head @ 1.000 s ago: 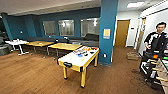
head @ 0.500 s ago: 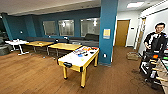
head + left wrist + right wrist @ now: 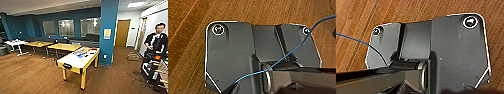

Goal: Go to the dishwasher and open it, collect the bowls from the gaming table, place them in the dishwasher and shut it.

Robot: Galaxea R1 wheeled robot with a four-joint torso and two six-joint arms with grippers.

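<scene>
Nothing really changed across the last second: same framing in the head view, gaming table (image 3: 75, 61) in the same spot, so base parked or barely creeping. Gaming table dead centre, long pale cream-yellow surface running from near end at 6 o'clock toward the blue pillar (image 3: 108, 30) at 1 o'clock. Cluster of small colourful items (image 3: 83, 52) on the far half of that surface, red, blue and dark blobs, too blurred to call bowls for sure but probably them. Deeper-yellow square tables (image 3: 53, 45) behind at 10 o'clock, white table (image 3: 15, 43) further out at 9 o'clock, sofa along the back wall under the windows. Person with control rig (image 3: 156, 43) at 3 o'clock, wooden door (image 3: 122, 32) at 2 o'clock. Wooden floor (image 3: 188, 15) under both wrist cameras, blue cable (image 3: 285, 56) across the left one; state of either hand cannot tell, fingers not made out. No dishwasher among all this. Meaning for task, as a judgement: approach-to-table leg, collection not begun, items untouched on the surface, table well apart yet from the arms, more driving needed before any reach.
</scene>
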